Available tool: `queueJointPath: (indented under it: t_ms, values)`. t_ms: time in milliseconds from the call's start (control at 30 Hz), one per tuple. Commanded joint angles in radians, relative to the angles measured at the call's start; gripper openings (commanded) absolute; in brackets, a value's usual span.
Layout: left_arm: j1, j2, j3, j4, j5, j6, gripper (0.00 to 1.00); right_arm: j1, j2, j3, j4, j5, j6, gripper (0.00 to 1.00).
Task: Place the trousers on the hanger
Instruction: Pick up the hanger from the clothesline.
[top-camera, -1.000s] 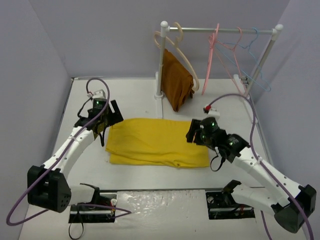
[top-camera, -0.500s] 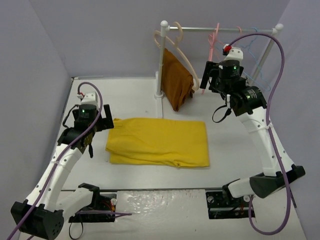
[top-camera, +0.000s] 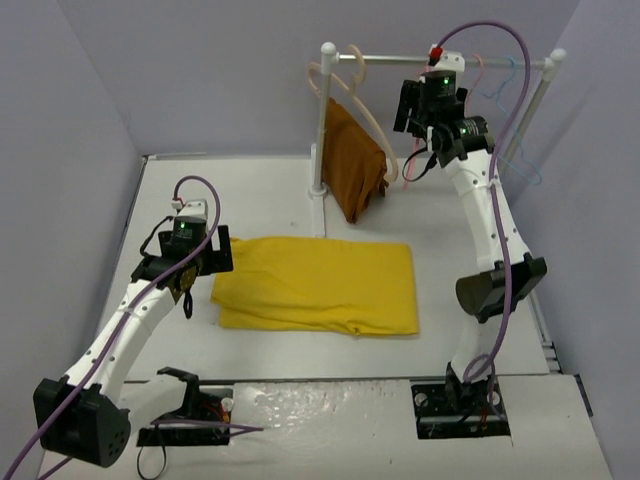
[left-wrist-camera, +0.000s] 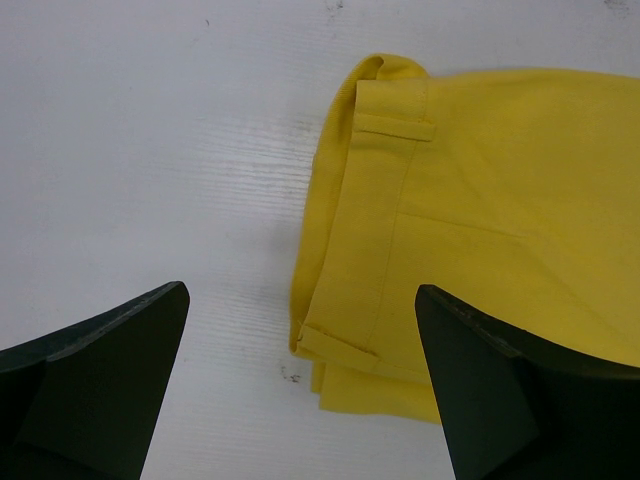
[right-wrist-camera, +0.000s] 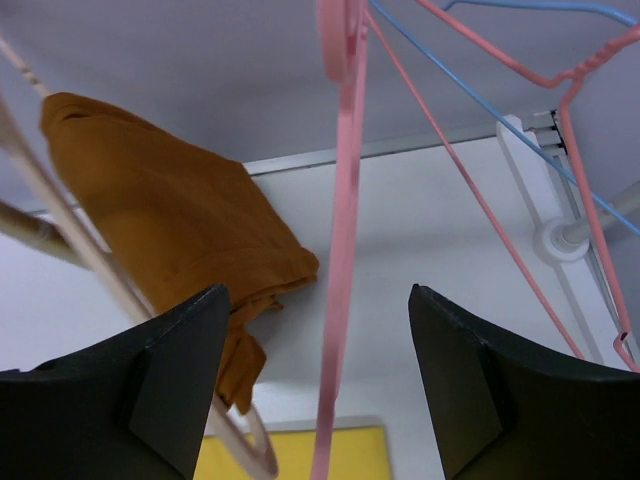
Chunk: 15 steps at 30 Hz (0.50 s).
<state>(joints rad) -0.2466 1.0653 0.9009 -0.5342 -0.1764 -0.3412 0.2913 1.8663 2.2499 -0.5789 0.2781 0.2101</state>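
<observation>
The white worktop (top-camera: 260, 190) carries the yellow trousers (top-camera: 315, 283) — folded flat into a wide rectangle near its middle, with the waistband end toward the left edge. A white clothes rack (top-camera: 323, 130) stands along the far edge, toward the right corner.

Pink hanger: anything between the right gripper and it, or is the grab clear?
Nothing visible in the way. The right gripper is open, and in its wrist view the pink hanger lines up with the gap between the fingers. The brown cloth on the beige hanger sits off to one side, out of the path.
</observation>
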Motion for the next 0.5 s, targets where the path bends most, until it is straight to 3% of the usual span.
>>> queueJointPath:
  t_ms: [0,133,333,467]
  values:
    - [0.007,-0.016,0.053,0.027,-0.008,0.004,0.96,-0.034,0.071,0.079,0.044,0.039,0.007,0.63]
    - [0.007,-0.02,0.055,0.026,-0.009,-0.004,0.96,-0.038,0.114,0.105,0.046,0.035,0.0,0.52]
    - [0.009,-0.018,0.053,0.025,-0.002,-0.004,0.96,-0.04,0.104,0.101,0.052,0.0,-0.026,0.23]
    - [0.009,-0.015,0.055,0.025,0.006,-0.002,0.96,-0.04,0.073,0.086,0.056,-0.026,-0.04,0.13]
